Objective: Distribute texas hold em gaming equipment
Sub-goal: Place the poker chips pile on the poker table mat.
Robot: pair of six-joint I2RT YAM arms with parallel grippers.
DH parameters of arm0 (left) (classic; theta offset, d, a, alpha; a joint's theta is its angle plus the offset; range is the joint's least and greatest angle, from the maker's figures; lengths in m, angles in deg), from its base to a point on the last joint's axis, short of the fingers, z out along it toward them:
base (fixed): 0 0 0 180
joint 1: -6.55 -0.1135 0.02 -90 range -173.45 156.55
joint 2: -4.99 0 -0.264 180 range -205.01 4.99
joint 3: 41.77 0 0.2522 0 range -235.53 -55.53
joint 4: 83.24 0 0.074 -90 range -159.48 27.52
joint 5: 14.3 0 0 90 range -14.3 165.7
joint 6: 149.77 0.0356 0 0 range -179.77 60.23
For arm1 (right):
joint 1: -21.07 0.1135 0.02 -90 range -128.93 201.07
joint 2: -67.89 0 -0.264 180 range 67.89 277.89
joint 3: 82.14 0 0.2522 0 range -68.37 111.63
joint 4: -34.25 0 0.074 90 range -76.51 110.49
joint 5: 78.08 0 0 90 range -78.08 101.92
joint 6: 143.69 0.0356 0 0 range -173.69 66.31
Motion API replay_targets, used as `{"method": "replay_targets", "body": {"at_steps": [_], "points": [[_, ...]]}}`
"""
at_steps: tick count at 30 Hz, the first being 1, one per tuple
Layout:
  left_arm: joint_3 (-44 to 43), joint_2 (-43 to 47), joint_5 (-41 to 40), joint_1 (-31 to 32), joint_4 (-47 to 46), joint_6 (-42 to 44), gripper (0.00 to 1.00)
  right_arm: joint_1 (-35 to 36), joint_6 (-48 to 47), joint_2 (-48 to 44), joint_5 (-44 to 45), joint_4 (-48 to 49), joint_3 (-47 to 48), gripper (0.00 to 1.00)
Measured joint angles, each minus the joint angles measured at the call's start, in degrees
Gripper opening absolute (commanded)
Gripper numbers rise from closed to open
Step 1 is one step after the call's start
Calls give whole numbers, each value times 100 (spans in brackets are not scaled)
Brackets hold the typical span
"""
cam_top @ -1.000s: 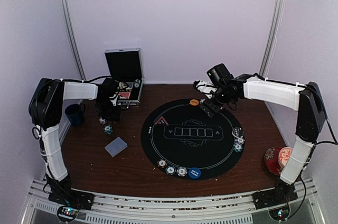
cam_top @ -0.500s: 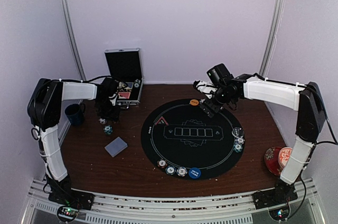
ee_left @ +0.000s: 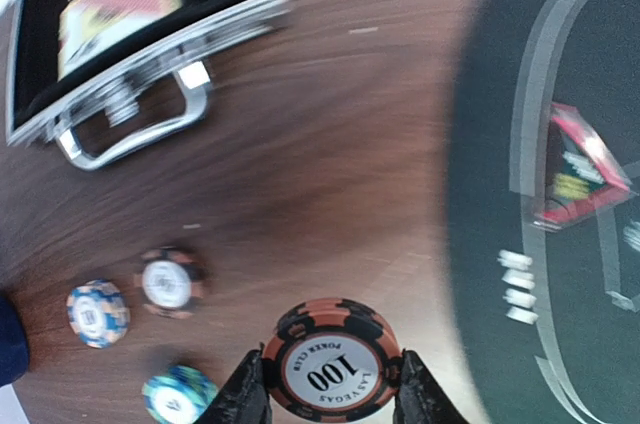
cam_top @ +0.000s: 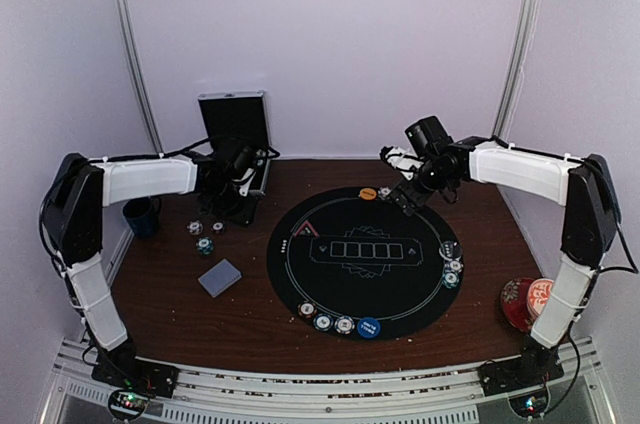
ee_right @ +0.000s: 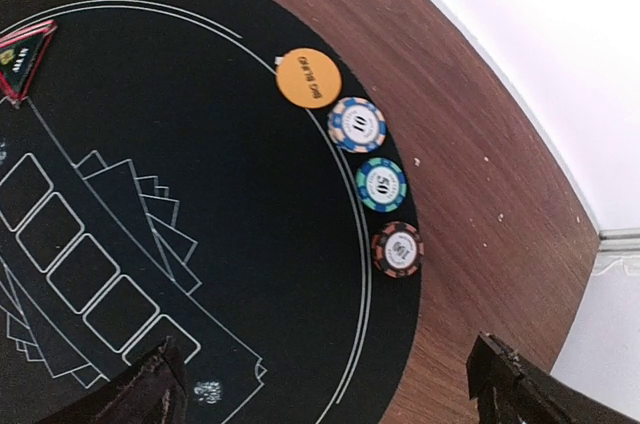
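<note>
Presently, the left gripper (ee_left: 330, 396) is clamping a brown-and-black round poker chip (ee_left: 331, 359) and is awaiting carriage rightward onto the round black mat (ee_left: 480, 144). The right gripper (ee_right: 330, 384) is hovering above that mat, fingers apart.

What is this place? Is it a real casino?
Probably not: it looks like a robot lab booth dressed up for poker. Plain white walls surround a wooden table with a black poker mat, and the left pincer holds a 100 chip.
</note>
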Motion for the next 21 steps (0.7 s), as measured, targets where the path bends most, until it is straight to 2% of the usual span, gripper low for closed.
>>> {"method": "replay_targets", "body": {"at_steps": [4,5,6,10,16,21], "points": [[-57,216,-22,717,26,9,24,-422,66,-70,-22,9,0,100],[-221,254,-26,1333,7,4,24,-702,90,-186,-22,57,0,100],[-227,254,-22,1362,9,7,24,-710,92,-188,-22,57,0,100],[-688,-17,-164,2129,127,-72,24,-1027,131,-251,-44,131,-2,100],[-2033,-1202,-153,3515,138,-170,24,-1401,179,-284,-68,173,-35,100],[-2798,-2149,-50,3915,181,-225,24,-1513,195,-293,-94,199,-39,100]]}}
